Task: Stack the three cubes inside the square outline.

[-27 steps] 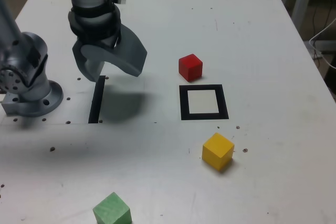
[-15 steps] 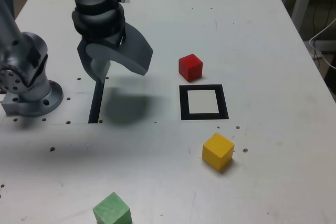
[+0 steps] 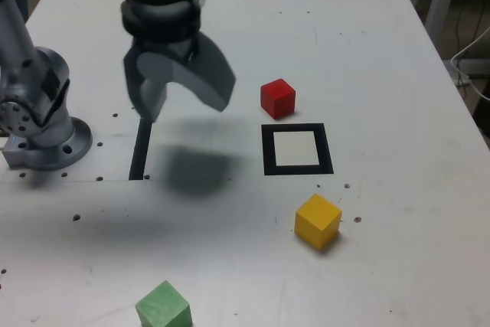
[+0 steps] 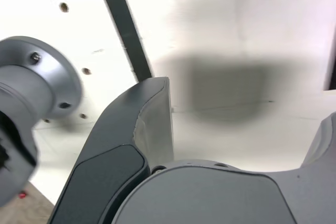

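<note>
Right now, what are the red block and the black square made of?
The red block looks like painted wood: dull, no shine, crisp edges, though that's a guess. The black square lies flat on the table, probably tape or print.

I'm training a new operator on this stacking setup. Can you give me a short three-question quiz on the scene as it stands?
1. True or false: the outline holds a cube.
2. Which cube lies nearest the outline: A red cube, B yellow cube, C green cube?
3. Fill in: the claw is ____ and holds nothing.

Key: 1 false; 2 A; 3 open.
</note>
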`<state>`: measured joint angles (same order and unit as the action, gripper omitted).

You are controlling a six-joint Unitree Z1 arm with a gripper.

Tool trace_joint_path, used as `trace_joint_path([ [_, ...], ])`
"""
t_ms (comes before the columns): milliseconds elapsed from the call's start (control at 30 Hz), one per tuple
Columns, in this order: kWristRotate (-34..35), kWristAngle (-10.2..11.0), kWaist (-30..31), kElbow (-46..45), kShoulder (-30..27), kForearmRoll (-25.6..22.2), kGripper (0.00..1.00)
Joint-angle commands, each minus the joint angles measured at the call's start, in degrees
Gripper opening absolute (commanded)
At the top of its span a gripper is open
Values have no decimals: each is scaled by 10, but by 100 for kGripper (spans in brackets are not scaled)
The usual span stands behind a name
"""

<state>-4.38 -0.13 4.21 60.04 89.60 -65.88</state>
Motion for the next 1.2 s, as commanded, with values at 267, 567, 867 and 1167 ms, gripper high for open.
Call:
trace_joint_path([
  [267, 7, 16, -47, 48, 48, 46, 99],
  [567, -4, 10, -97, 101, 90, 61, 99],
  [867, 25, -3, -162, 162, 147, 31, 99],
  [1167, 129, -5, -169, 170, 175, 37, 98],
])
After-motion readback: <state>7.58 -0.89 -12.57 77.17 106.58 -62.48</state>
